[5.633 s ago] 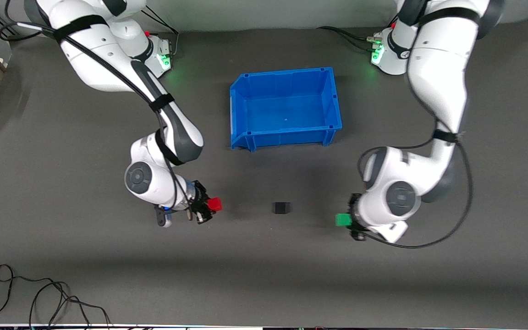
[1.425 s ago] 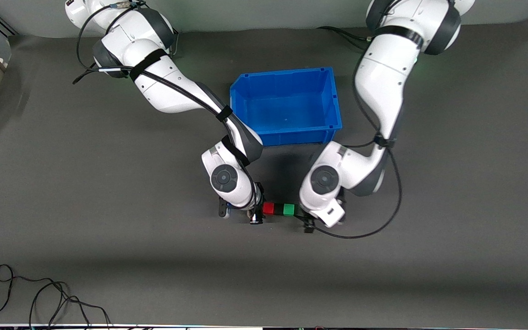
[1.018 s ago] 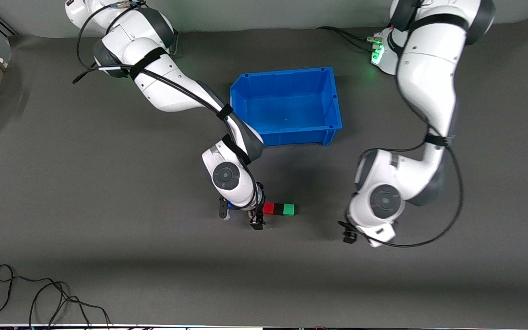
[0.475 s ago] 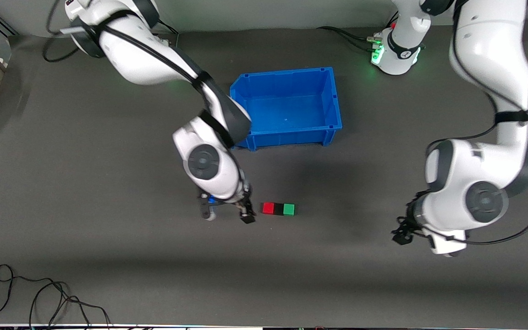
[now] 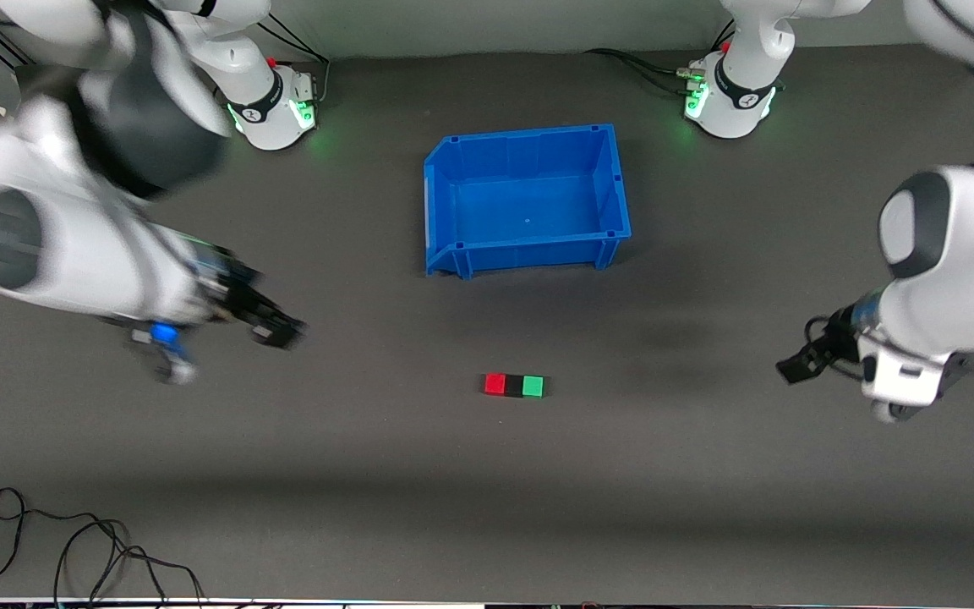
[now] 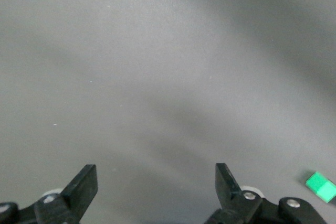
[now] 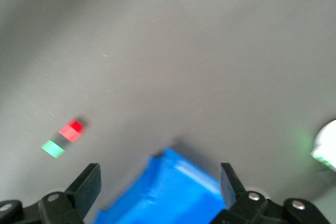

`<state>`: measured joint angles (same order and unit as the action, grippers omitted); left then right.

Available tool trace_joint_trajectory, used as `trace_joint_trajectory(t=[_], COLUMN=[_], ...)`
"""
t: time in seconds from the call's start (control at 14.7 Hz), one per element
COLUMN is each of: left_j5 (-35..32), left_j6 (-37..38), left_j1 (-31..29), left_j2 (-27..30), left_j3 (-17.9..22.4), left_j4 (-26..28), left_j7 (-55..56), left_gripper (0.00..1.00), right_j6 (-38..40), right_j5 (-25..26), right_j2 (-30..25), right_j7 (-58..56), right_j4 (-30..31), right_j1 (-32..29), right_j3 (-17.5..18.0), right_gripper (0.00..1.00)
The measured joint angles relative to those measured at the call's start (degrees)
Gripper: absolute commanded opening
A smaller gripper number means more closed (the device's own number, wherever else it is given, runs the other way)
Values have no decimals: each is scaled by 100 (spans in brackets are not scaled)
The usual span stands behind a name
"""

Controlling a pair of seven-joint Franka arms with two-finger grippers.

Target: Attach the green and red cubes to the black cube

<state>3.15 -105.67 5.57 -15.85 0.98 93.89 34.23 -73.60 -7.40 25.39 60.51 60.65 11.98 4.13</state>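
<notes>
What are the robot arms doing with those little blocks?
Nothing is holding the blocks right now. The red cube, the black cube and the green cube sit pressed together in a row on the table, black in the middle, nearer to the front camera than the blue bin. The left tool is open over the left arm's end of the table. The right tool is open over the right arm's end. Both hold nothing.

Left gripper (image 6: 155, 182) fingers (image 6: 84, 184) spread wide over bare grey table (image 6: 157, 66) — green cube (image 6: 321, 186) off near one fingertip
</notes>
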Motion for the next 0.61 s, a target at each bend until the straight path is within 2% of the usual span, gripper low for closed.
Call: trace_joint_trajectory(t=[0.2,0.34,0.61], left_j5=[-28,2,-251], left_j6=[442,649,667], left_j1=[-105,-363,-459], left_j2=[595,868,1109], left_j3=[215,313,292], left_j4=[259,316,342], left_j7=[-1529,-2592,-3142], left_gripper=[100,100,100], right_j6=[763,994,893], right_j5=[-3,-1,224], right_j2=[-487,-804,-1328], right_j7=[-1393,-2363,-4276], right_j4=[80,287,863], right_j1=[-571,-849,-983], right_j3=[-9,-50,-509], right_gripper=[100,100,100])
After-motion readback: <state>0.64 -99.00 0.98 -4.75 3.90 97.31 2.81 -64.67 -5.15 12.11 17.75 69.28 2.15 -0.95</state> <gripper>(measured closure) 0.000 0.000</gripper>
